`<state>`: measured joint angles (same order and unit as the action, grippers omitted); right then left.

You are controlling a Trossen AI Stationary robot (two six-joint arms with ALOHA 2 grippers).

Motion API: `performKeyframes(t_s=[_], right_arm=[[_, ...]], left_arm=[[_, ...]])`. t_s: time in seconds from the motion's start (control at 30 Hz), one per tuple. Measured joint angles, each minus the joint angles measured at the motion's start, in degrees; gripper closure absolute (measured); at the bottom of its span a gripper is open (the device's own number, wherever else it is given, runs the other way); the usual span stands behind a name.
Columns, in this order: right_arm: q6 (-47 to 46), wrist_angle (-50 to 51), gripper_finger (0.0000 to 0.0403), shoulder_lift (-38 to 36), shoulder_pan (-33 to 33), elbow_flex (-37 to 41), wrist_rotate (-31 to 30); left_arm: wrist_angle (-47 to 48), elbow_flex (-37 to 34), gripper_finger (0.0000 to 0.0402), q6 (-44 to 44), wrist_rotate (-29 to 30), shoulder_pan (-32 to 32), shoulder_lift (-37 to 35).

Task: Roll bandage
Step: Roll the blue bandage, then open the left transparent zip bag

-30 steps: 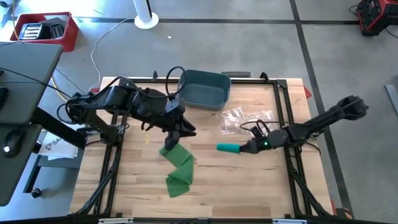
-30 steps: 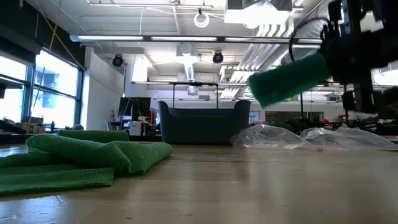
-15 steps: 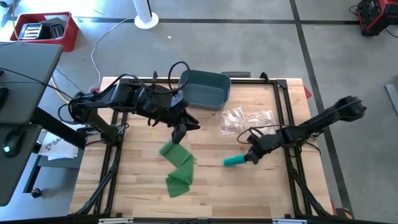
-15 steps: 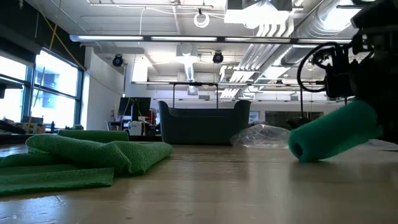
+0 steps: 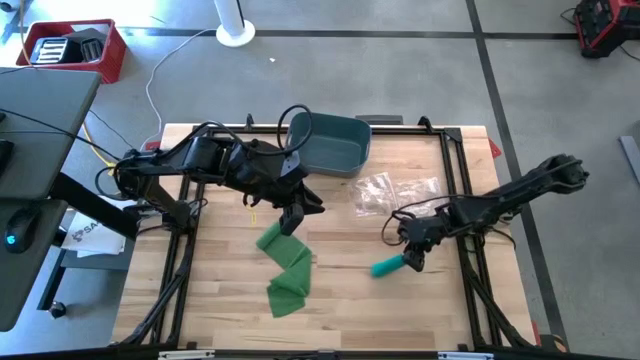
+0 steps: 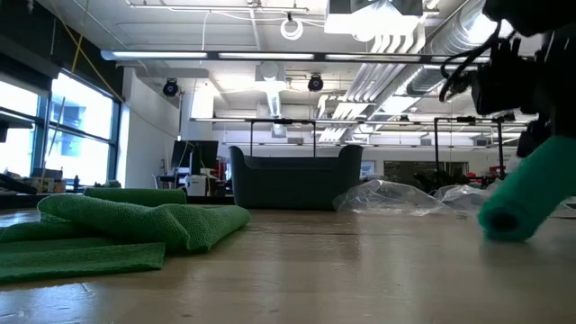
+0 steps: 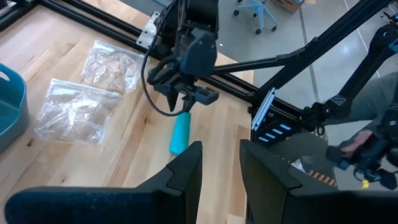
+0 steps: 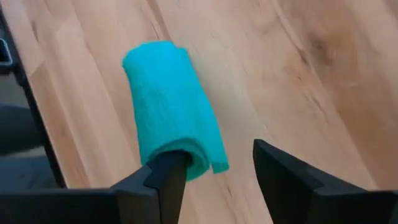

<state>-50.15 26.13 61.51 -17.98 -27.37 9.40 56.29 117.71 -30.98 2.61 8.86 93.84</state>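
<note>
The left gripper (image 5: 296,214) is hovering above the upper end of the unrolled green bandage (image 5: 284,270), which is lying crumpled on the counter (image 5: 340,300); its fingers (image 7: 186,174) are standing slightly apart, pinching nothing. Behind it, a blue-grey bin (image 5: 330,142) is sitting at the counter's far edge, with clear plastic bags (image 5: 395,190) beside it. The right gripper (image 5: 410,259) is positioned at the rolled teal bandage (image 5: 388,267), its fingers (image 8: 165,177) spread around the roll's end.
</note>
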Motion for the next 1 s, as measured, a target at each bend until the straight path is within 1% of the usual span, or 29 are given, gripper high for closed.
performKeyframes(t_s=[0.13, 0.23, 0.33, 0.4, 0.47, 0.53, 0.6, 0.63, 0.8, 0.87, 1.0], right_arm=[[0.5, 11.3, 0.0227, 0.1, 0.0, -5.6, 0.0], [-1.7, 14.0, 0.0225, 0.0, 0.0, -7.2, 0.5], [-1.8, 15.5, 0.0215, 0.0, 0.0, -7.7, 2.9], [-2.2, 20.0, 0.0207, 0.0, 0.2, -8.7, 3.8], [-5.2, 26.5, 0.0203, 0.0, 0.8, -10.3, 3.9], [-6.2, 29.9, 0.0202, 0.0, 1.7, -12.0, 3.4], [-2.3, 29.1, 0.0203, 0.1, 2.4, -13.6, 1.4], [1.2, 27.4, 0.0204, 0.1, 2.8, -14.6, -0.5], [20.9, 17.3, 0.0217, 2.3, 6.3, -17.0, -13.1], [27.7, 15.7, 0.023, 4.9, 9.2, -16.9, -14.9], [39.2, 15.4, 0.0266, 12.2, 16.4, -15.9, -15.3]], left_arm=[[0.0, 0.0, 0.03, 1.4, 0.0, 0.0, 0.0], [0.0, 0.0, 0.03, 2.8, 0.0, 0.0, 0.0], [0.0, 0.0, 0.03, 3.6, 0.0, 0.0, 0.0], [0.0, 0.0, 0.03, 3.6, -0.1, 0.0, 0.0], [0.0, 0.0, 0.03, 3.6, -0.1, 0.1, 0.0], [0.0, 0.0, 0.03, 4.0, -0.1, 0.4, 0.0], [0.0, 0.0, 0.03, 4.2, -0.1, 0.6, 0.0], [0.0, 0.0, 0.03, 4.2, -0.1, 0.6, 0.0], [0.0, 0.0, 0.03, 4.1, -0.5, 1.3, 0.0], [0.1, 0.0, 0.03, 3.5, -0.5, 2.1, 0.0], [0.2, 0.0, 0.03, 1.8, -0.6, 4.1, 0.1]])
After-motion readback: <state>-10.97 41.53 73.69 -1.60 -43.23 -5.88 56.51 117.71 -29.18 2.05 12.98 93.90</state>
